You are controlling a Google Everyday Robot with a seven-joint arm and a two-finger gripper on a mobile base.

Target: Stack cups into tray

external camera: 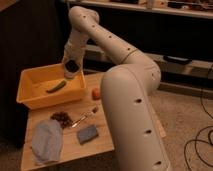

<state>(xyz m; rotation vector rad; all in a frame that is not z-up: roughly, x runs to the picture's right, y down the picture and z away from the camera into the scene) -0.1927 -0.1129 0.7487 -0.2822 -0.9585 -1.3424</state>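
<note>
Hovering over the far right corner of the tray, the claw is nearly closed on something hidden from view, held above the rim. Nothing cup-like lies in the tray; only a green vegetable rests on its floor. By my reading a first cup is about to go in and no stack exists. A second cup is not visible anywhere on the tabletop, where a red fruit, spoon, sponge and cloth lie. No writing is legible.
</note>
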